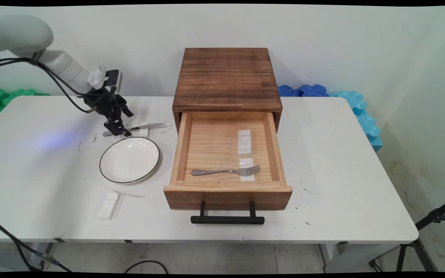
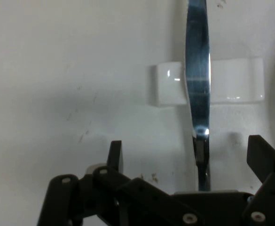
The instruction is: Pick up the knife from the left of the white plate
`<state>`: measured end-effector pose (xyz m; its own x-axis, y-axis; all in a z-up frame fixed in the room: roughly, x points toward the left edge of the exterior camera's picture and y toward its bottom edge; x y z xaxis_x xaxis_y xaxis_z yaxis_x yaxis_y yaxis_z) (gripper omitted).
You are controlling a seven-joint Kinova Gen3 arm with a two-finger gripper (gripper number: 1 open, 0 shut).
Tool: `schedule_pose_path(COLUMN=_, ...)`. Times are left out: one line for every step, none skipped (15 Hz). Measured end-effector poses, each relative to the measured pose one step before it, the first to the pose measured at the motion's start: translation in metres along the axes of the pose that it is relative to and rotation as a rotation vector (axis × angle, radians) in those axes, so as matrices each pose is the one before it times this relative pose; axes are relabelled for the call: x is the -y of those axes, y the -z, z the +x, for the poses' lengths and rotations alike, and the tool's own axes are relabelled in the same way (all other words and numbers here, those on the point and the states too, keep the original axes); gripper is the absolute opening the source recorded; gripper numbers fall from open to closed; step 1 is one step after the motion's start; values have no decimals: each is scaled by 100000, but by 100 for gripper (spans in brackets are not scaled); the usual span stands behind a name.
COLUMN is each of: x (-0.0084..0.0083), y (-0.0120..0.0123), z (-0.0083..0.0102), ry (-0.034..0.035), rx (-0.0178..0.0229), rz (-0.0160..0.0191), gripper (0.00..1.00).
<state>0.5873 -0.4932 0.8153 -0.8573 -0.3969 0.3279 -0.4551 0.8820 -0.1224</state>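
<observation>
On the left part of the white table point(image 1: 33, 162), the gripper point(image 1: 117, 130) hangs low over the handle end of a table knife point(image 1: 135, 127), its two fingers point(image 2: 116, 155) spread wide with the handle lying between them and touching neither. The knife's blade lies across a small white rest point(image 2: 170, 84). Just in front of it sits a white plate point(image 1: 129, 159) with a dark rim, and nearer the table's front edge lies another white block point(image 1: 109, 205). To the right stands a wooden drawer box point(image 1: 226, 79) with its drawer point(image 1: 180, 154) pulled open; inside, a fork point(image 1: 226, 171) lies with its tines on a white rest point(image 1: 247, 177), and a second rest point(image 1: 244, 143) sits behind it.
</observation>
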Motion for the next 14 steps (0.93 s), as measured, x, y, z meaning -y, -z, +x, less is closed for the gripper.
schedule_pose_path(x=6, y=-111, z=51, ry=-78, rx=21, rz=-111, gripper=100)
schedule_pose_path(x=-1, y=-141, z=67, ry=-103, rx=17, rz=-163, gripper=100)
schedule_pose_path(x=-9, y=-136, z=69, ry=-96, rx=10, rz=-149, gripper=100)
schedule_pose_path(x=-13, y=-120, z=64, ry=-77, rx=-8, rz=-142, gripper=100)
schedule_pose_path(x=-11, y=-105, z=63, ry=-59, rx=-16, rz=-109, gripper=100)
schedule_pose_path(x=-14, y=-158, z=114, ry=-109, rx=-20, rz=-181, gripper=100)
schedule_pose_path(x=-12, y=-91, z=73, ry=-42, rx=-46, rz=-106, gripper=100)
schedule_pose_path(x=-9, y=-125, z=99, ry=-22, rx=-37, rz=-99, gripper=100)
schedule_pose_path(x=-6, y=-91, z=77, ry=-18, rx=-36, rz=-73, gripper=100)
schedule_pose_path(x=5, y=-59, z=52, ry=-15, rx=-19, rz=-38, gripper=100)
schedule_pose_path(x=11, y=-70, z=67, ry=-4, rx=-50, rz=-33, gripper=100)
schedule_pose_path(x=9, y=-66, z=59, ry=-10, rx=-29, rz=-38, gripper=100)
schedule_pose_path(x=20, y=-71, z=71, ry=-34, rx=-37, rz=-16, gripper=100)
schedule_pose_path(x=17, y=-39, z=33, ry=-11, rx=-27, rz=10, gripper=100)
